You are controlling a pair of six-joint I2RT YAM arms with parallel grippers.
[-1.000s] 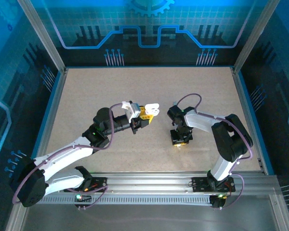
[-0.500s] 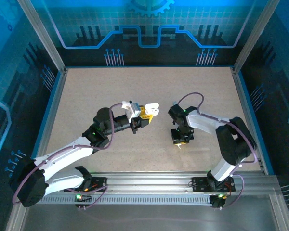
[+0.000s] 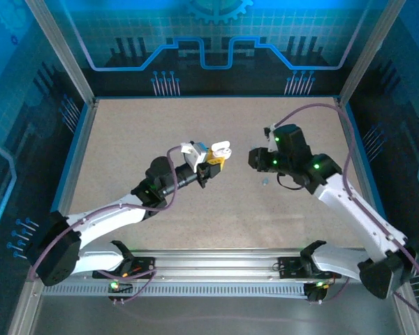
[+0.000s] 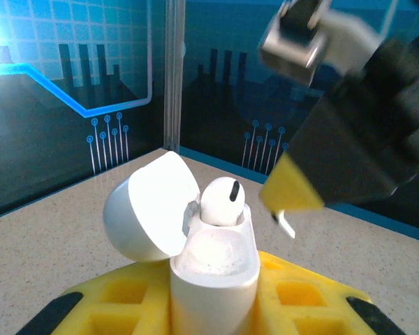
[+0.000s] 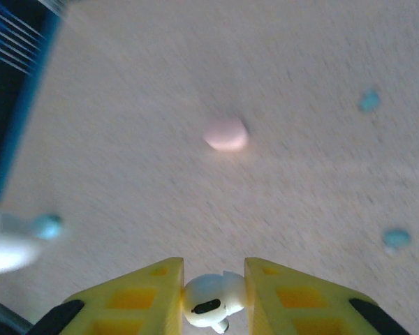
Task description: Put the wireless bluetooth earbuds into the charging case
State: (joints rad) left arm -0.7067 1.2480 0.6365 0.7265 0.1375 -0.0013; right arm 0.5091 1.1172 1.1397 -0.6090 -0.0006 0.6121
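Note:
My left gripper (image 3: 213, 162) is shut on the white charging case (image 4: 213, 272), holding it upright above the table. Its lid (image 4: 150, 206) is swung open to the left, and one white earbud (image 4: 222, 201) sits in the far slot. My right gripper (image 3: 253, 158) hovers just right of the case and is shut on a second white earbud (image 5: 211, 300), which is pinched between its yellow fingers (image 5: 150, 293). In the left wrist view, that earbud's stem (image 4: 286, 223) pokes out below a yellow fingertip (image 4: 290, 192), close to the case mouth.
On the table below lie a small pinkish piece (image 5: 225, 134) and tiny pale blue bits (image 5: 368, 100) (image 5: 396, 238). Another tiny piece (image 3: 264, 181) rests under the right gripper. Aluminium posts and blue walls ring the beige table (image 3: 126, 139).
The right arm has lifted off the table with the white earbud and swung up beside the case. The left gripper has shifted slightly forward with the case.

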